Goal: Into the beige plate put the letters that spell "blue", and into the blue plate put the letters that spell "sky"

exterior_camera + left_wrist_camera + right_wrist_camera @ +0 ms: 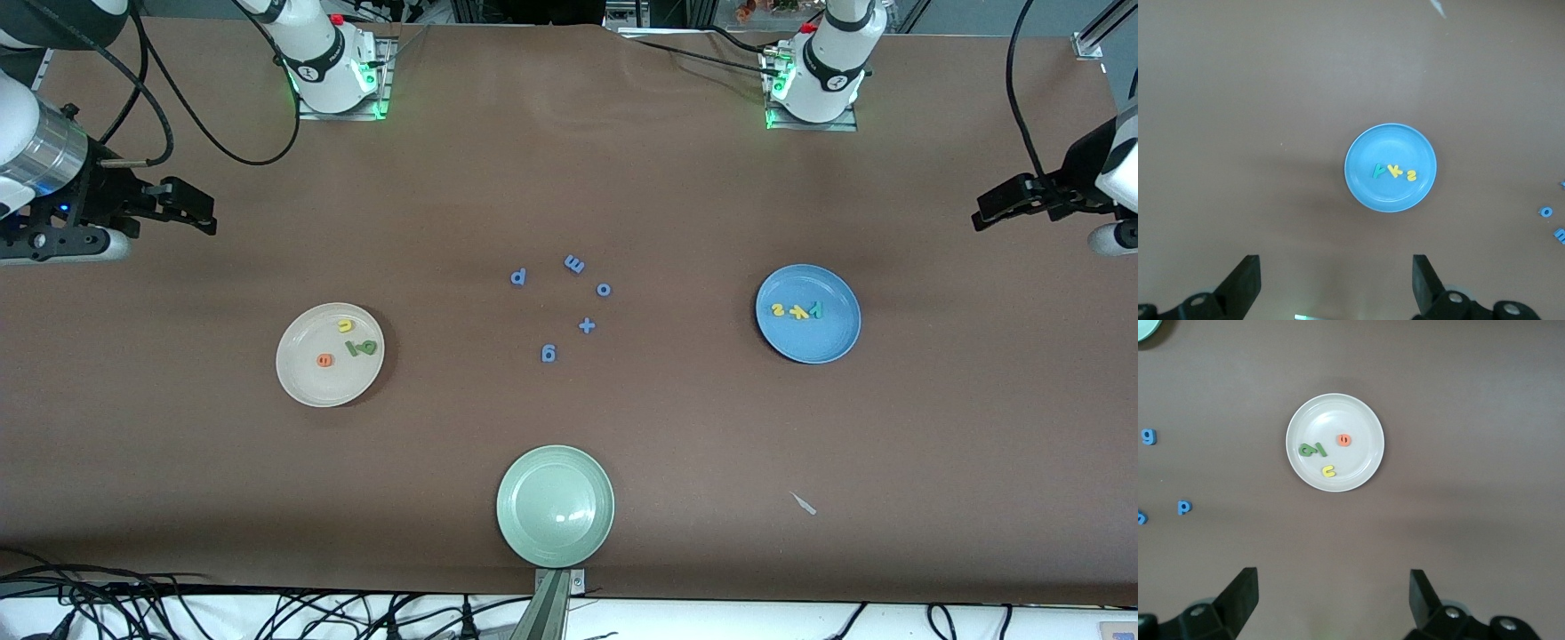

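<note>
Brown table (622,178): "sky" letters (797,310) in blue plate (831,342), both grippers' jaws spread, moving

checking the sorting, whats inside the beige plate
In the beige plate: yellow u, orange e, and dark green b touching the green l. Nothing hidden.

My left wrist view cuts off a blue letter (1559,235) at its edge; my right wrist view clips another blue letter (1141,517) and the pale green plate (1147,327). The small pale scrap (804,504) near the tabletop's front edge I cannot identify.
</note>
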Motion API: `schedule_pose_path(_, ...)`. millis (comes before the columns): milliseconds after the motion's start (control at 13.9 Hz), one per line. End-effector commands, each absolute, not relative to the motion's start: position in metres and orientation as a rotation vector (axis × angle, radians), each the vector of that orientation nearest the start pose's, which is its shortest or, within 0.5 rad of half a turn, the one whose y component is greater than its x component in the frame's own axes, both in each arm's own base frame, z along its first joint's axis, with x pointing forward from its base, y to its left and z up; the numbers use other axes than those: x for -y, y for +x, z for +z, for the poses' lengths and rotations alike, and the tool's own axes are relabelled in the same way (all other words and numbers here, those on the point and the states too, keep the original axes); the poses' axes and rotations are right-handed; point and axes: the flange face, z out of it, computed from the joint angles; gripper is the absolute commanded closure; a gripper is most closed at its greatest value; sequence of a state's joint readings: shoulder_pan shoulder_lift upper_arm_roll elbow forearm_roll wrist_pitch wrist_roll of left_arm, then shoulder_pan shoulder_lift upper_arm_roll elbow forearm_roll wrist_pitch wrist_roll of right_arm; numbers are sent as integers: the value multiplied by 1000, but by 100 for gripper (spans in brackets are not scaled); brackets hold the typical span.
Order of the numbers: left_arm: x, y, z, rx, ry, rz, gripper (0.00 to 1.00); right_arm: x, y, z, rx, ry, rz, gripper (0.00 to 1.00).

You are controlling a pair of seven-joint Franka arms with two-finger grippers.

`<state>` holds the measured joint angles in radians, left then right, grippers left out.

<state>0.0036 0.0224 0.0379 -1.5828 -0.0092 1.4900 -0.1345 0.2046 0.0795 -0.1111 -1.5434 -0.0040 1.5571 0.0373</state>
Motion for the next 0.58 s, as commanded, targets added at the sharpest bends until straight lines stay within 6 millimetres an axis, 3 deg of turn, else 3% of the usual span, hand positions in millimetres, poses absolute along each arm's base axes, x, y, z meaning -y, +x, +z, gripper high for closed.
schedule_pose_path(0, -27, 552, 603, 259, -3121, 200, 0, -49, 569, 604, 103, -3204, 79, 0)
schedule_pose_path(505, -23, 558, 591, 239, -3111, 213, 0, -51, 564, 600, 91, -3212, 157, 0)
